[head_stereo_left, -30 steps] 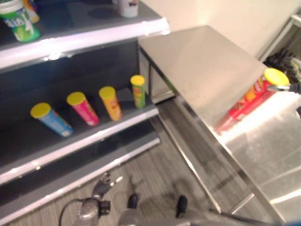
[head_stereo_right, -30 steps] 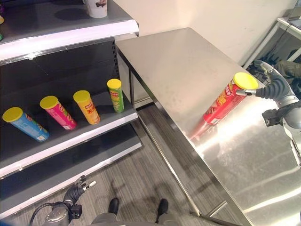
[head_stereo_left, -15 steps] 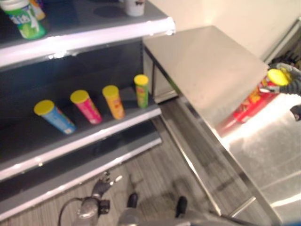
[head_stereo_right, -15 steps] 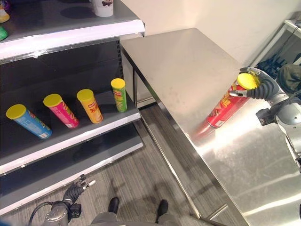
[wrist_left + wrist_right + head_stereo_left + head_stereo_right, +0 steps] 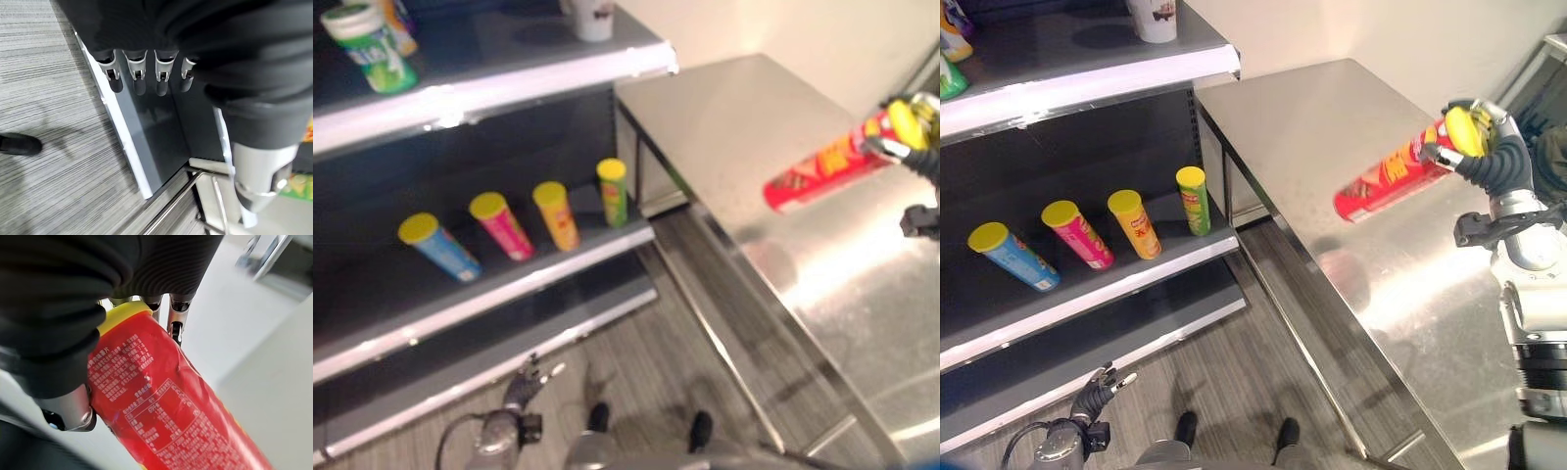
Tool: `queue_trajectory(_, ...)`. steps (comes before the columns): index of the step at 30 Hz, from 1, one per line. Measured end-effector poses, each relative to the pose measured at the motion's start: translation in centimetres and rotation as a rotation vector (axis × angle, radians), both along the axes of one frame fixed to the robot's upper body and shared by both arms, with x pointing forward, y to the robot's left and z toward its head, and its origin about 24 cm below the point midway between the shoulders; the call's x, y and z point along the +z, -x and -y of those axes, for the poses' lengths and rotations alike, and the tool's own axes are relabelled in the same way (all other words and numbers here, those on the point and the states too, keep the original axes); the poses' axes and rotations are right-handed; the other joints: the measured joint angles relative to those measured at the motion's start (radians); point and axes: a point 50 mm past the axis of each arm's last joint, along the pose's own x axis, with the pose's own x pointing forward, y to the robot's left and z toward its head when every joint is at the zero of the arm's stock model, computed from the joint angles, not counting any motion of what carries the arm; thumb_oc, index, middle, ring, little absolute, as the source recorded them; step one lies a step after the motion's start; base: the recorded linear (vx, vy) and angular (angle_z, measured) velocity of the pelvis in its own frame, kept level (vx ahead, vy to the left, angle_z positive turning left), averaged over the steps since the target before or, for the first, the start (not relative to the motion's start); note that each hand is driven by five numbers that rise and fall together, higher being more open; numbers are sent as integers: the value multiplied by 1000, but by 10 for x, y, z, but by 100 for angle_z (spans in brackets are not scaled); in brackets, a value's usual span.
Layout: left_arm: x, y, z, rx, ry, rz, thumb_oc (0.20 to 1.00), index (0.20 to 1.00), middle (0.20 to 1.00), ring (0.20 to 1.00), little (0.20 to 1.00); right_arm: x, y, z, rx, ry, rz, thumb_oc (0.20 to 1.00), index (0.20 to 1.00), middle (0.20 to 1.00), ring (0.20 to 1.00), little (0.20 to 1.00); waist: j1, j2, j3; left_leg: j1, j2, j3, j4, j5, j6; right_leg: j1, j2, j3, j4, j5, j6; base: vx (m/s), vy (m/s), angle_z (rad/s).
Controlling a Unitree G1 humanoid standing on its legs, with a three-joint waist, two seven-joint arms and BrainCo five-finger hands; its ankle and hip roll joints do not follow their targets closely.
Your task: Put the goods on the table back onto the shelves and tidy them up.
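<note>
Item: red canister [image 5: 1386,180], tall tube with yellow lid [image 5: 1461,130]. Location: held clear of the steel table [image 5: 1332,117], tilted nearly level, its base pointing toward the shelves. My right hand [image 5: 1489,147] has it at the lid end, fingers [image 5: 177,318] curled round the top of the tube and the thumb closing on the other side.

Handling, as I judge it: light, a stiff thin wall that would dent under a hard squeeze; glossy wrap, likely slippery. Held this near one end, the long body levers against my fingers, so a hold nearer the middle would be steadier for setting it upright.

Destination stock: middle shelf [image 5: 1136,279] carries four like canisters, blue [image 5: 1013,257], pink [image 5: 1077,233], orange [image 5: 1134,223], green [image 5: 1195,199], all standing in a row. The upper shelf [image 5: 1087,78] holds other goods.

My left hand [image 5: 1097,392] hangs low by the floor, fingers [image 5: 139,81] relaxed and straight, holding nothing.
</note>
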Motion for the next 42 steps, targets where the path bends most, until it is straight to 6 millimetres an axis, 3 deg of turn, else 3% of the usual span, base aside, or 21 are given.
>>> queue_trajectory(4, -4, 4, 6, 48, 44, 6, 1000, 1000, 1000, 1000, 1000, 23, 8, -31, 122, -21, 168, 200, 200, 200, 200, 200, 68, 18, 0, -46, 7, -70, 47, 10, -28, 28, 24, -77, 3, -20, -10, -132, -159, 47)
queue_trajectory(8, -7, 9, 8, 68, 64, -11, 1000, 1000, 1000, 1000, 1000, 39, 13, -37, 155, 6, 248, 200, 200, 200, 200, 200, 114, 30, 2, -79, 29, -105, 34, 12, -48, 18, 39, -132, -1, -47, -32, -84, -2, 58)
queue_trajectory(11, -8, 15, 9, 101, 83, -6, 1000, 1000, 1000, 1000, 1000, 37, 19, -37, 159, -24, 268, 200, 200, 200, 200, 200, 102, 41, 2, -126, 10, -123, 42, 11, -51, 39, 37, -184, 11, -39, -17, -268, 131, 58)
queue_trajectory(13, -9, 11, 13, 83, 87, -10, 1000, 1000, 1000, 1000, 1000, 35, 18, -44, 204, 7, 244, 200, 200, 200, 200, 200, 101, 3, 14, -122, 33, 11, 32, -1, -36, 38, -28, -239, 1, -38, -48, -115, 246, 80)
queue_trajectory(15, -11, 15, 11, 86, 83, -27, 1000, 1000, 1000, 1000, 1000, 36, 19, -46, 213, 29, 237, 200, 200, 200, 200, 200, 107, -3, 14, -121, 97, 61, 106, -20, -65, 38, -52, -250, 8, -9, -41, -169, 295, 35)
queue_trajectory(16, -12, 19, 11, 88, 82, -39, 1000, 1000, 1000, 1000, 1000, 35, 20, -44, 205, 41, 227, 200, 200, 200, 200, 200, 81, 19, 5, -93, 181, 83, 122, -14, -107, 55, -57, -270, 12, -5, -28, -124, 224, 55)
queue_trajectory(17, -15, 23, 14, 87, 90, -53, 1000, 1000, 1000, 1000, 1000, 33, 21, -39, 192, 41, 219, 200, 200, 200, 200, 200, 72, 42, -4, -68, 218, 85, 117, 5, -145, 63, -63, -278, 34, -8, -21, -123, 226, 69)
queue_trajectory(18, -17, 28, 16, 90, 96, -64, 1000, 1000, 1000, 1000, 1000, 28, 17, -38, 184, 36, 188, 200, 200, 200, 200, 200, 48, 63, -15, -38, 229, 95, 101, 73, -131, 75, -71, -296, 46, -16, -5, -111, 230, 59)
queue_trajectory(19, -16, 28, 16, 92, 97, -62, 1000, 1000, 1000, 1000, 1000, 25, 16, -36, 173, 43, 164, 200, 200, 200, 200, 200, 31, 74, -22, -9, 214, 96, 62, 38, -154, 79, -93, -294, 61, -15, 28, -220, 457, 43)
queue_trajectory(21, -7, 15, 1, 83, 54, -19, 1000, 1000, 1000, 1000, 1000, 21, 16, -38, 187, 42, 146, 200, 200, 200, 200, 200, 37, 26, -13, -25, 149, 114, 35, 11, -133, 43, -171, -291, 88, 28, 63, -261, 546, 31)
queue_trajectory(25, -6, 18, -9, 78, 18, -40, 1000, 1000, 1000, 1000, 1000, 4, 10, -45, 183, 111, 45, 200, 200, 200, 200, 200, 60, 7, -14, 2, 60, 109, 21, -13, -85, 21, -285, -292, 172, 70, 75, -145, 317, 17)
queue_trajectory(27, -7, 27, -20, 92, -16, -72, 1000, 1000, 1000, 1000, 1000, -6, 9, -46, 176, 151, -1, 200, 200, 200, 200, 200, 81, -12, -21, -4, 22, 105, 43, -20, -63, 39, -313, -287, 171, 85, 77, -45, 123, 13)
queue_trajectory(31, -11, 44, -24, 95, -34, -132, 1000, 1000, 1000, 1000, 1000, -9, 9, -47, 175, 183, -28, 200, 200, 200, 200, 200, 83, -24, -28, 1, 22, 112, 38, -19, -64, 50, -305, -283, 117, 59, 110, -169, 221, -11)
queue_trajectory(33, -15, 42, -14, 103, -4, -127, 1000, 1000, 1000, 1000, 1000, -11, 13, -40, 150, 171, -22, 200, 200, 200, 200, 200, 78, -40, -27, -101, 13, 115, 164, -30, -59, -8, -307, -159, 166, 43, 128, -226, 282, 11)
queue_trajectory(34, -18, 35, -5, 100, 28, -114, 1000, 1000, 1000, 1000, 1000, -17, 17, -36, 128, 177, -44, 200, 200, 200, 200, 200, 71, -15, -11, -167, -10, 91, 250, -49, -36, -17, -308, -76, 220, 45, 125, -25, 22, 86)
queue_trajectory(35, -23, 31, 12, 79, 72, -121, 1000, 1000, 1000, 1000, 1000, -23, 17, -32, 111, 241, -118, 200, 200, 200, 200, 200, 27, 34, 0, -171, -40, 53, 231, -45, 35, -30, -292, 0, 302, 44, 126, 1, -37, 79)
queue_trajectory(36, -21, 33, 5, 71, 51, -127, 1000, 1000, 1000, 1000, 1000, -30, 15, -39, 147, 277, -159, 200, 200, 200, 200, 200, 34, 36, -2, -150, -10, 40, 207, -38, 21, -56, -241, 92, 348, -63, 151, 2, -39, 71)
queue_trajectory(37, -17, 30, -3, 70, 27, -115, 1000, 1000, 1000, 1000, 1000, -31, 15, -45, 178, 290, -166, 200, 200, 200, 200, 200, 39, 20, -1, -157, 0, 25, 197, -39, 20, -70, -181, 105, 387, -140, 141, 25, -65, 24)
queue_trajectory(38, -11, 27, -14, 72, -7, -99, 1000, 1000, 1000, 1000, 1000, -30, 14, -52, 209, 313, -162, 200, 200, 200, 200, 200, 40, 3, 6, -158, 9, 4, 181, -39, 18, -107, -114, 116, 421, -247, 86, 99, -89, 32)
queue_trajectory(40, -8, 21, -15, 83, -9, -72, 1000, 1000, 1000, 1000, 1000, -13, 16, -66, 263, 400, -113, 200, 200, 200, 200, 200, 34, -2, 12, -181, 48, -74, 159, -78, 16, -73, 33, 202, 348, -310, -5, 124, -98, 61)
queue_trajectory(42, -10, 21, -13, 81, -1, -78, 1000, 1000, 1000, 1000, 1000, -7, 15, -72, 292, 435, -100, 200, 200, 200, 200, 200, 52, -62, 22, -178, -25, -66, 238, -87, 6, -75, -13, 223, 332, -292, -31, 17, -1, 40)
